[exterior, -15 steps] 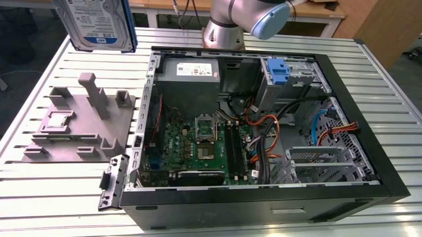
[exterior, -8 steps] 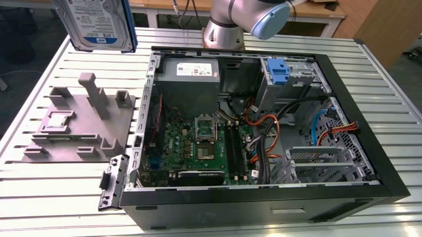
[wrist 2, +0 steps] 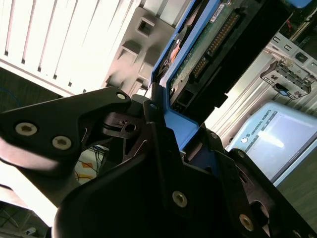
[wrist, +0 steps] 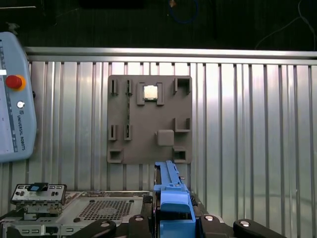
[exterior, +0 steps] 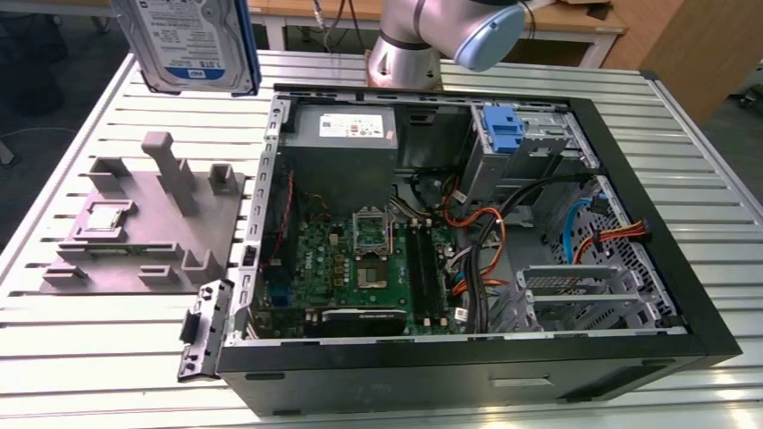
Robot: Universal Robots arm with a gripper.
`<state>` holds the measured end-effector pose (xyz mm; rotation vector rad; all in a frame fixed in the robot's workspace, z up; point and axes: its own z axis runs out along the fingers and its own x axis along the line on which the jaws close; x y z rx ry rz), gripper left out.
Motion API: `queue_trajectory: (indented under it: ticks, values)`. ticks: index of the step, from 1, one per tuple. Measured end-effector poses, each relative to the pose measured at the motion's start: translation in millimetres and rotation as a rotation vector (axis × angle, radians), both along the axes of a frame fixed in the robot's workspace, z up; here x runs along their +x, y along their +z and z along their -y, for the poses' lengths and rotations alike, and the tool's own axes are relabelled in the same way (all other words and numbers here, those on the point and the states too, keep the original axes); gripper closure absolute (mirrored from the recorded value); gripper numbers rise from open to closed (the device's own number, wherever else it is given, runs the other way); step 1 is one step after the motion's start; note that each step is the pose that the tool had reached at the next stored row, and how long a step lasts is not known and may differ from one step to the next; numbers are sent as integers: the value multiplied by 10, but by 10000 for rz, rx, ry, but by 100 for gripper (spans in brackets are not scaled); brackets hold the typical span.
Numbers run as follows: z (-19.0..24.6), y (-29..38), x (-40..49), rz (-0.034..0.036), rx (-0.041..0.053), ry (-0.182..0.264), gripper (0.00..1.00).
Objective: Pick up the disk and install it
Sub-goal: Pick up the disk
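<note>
So, the pick part looks done from what I can judge. Your gripper (wrist 2: 181,131) is pinching the disk (wrist 2: 208,44) by its blue carrier frame, with the black fingers (wrist 2: 148,119) pressed up against the frame in the second wrist view.

In the exterior view the disk (exterior: 191,40) hangs up in the air at the exterior view's left, label side facing the camera. It's above the slatted table (exterior: 107,357) and over the far side of the grey stand (exterior: 143,223), touching nothing but the gripper. Its long axis seems to run up and down, though its top is cut off by the frame edge, so take that as a guess. In the first wrist view you're looking along the disk (wrist: 171,198) edge-on, with the thin edge pointing toward the stand.

The relation that matters is disk versus the computer case (exterior: 667,295). The disk sits outside the case, off its side on the exterior view's left. The drive bays (exterior: 524,134) and the empty cage (exterior: 573,295) are over on the exterior view's right, well apart from the disk, with the whole motherboard area lying between them.
</note>
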<state>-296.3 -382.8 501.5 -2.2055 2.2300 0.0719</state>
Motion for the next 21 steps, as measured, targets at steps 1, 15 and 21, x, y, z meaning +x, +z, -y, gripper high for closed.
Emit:
queue_trajectory:
  ticks: [1,15,21]
  values:
    - [0,-1,8,0,0,0,63]
    - [234,-44,170,0,-11,0,63]
    - [235,-54,405,0,-11,0,63]
